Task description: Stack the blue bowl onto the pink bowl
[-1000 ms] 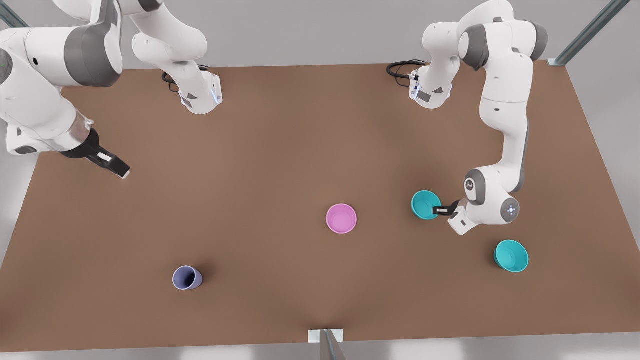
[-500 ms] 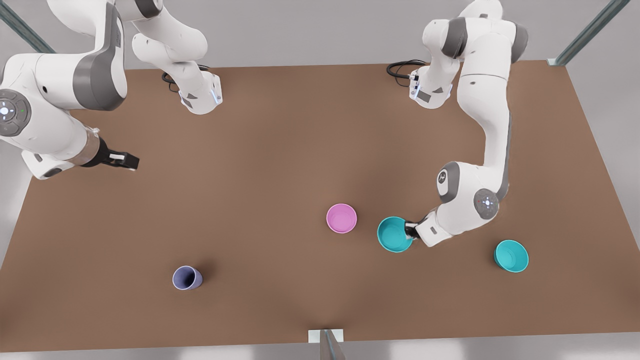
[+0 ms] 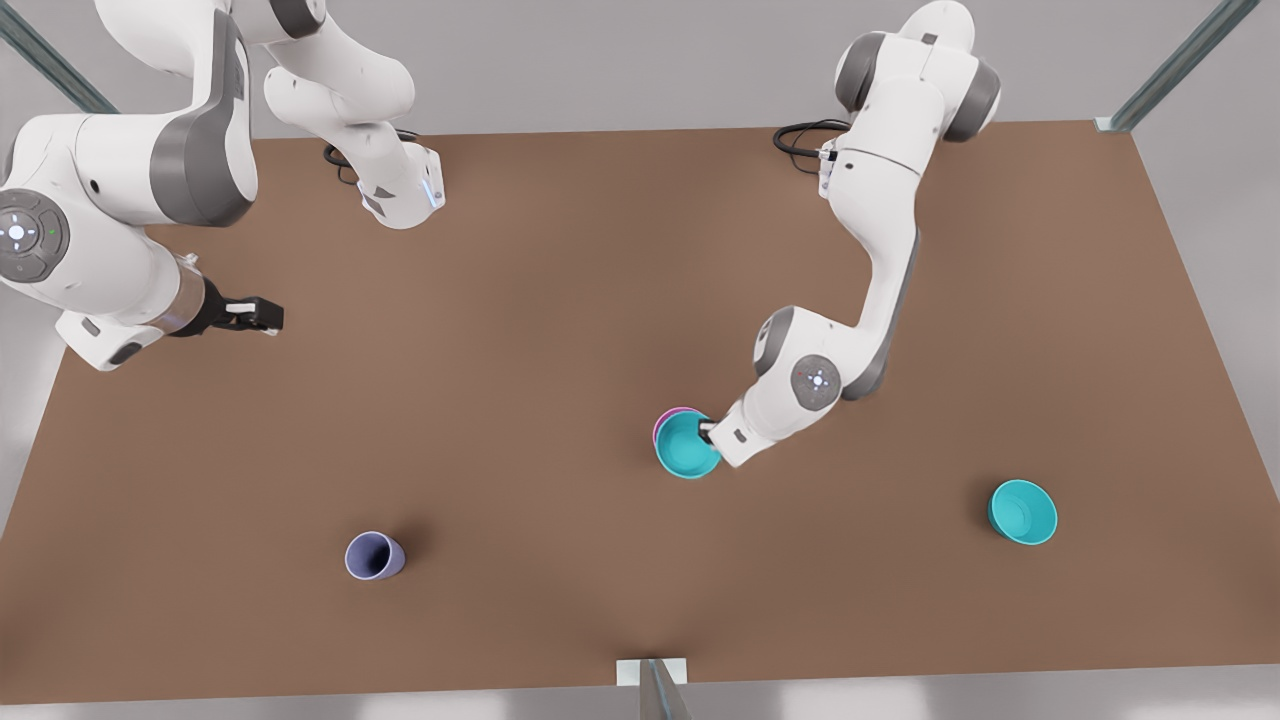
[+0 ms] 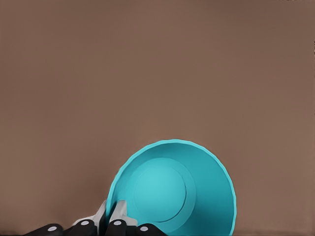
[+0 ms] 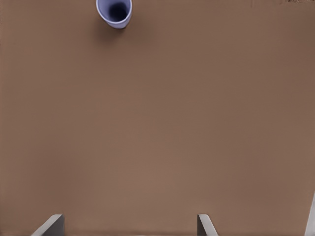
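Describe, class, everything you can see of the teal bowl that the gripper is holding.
The blue bowl is a small, round, plain teal bowl that looks like plastic, with a flat circular base inside and flared walls. The left gripper is shut on its rim, one finger inside the wall and one outside. In the front view it covers most of the pink bowl, whose rim peeks out. Whether the two bowls touch cannot be told.
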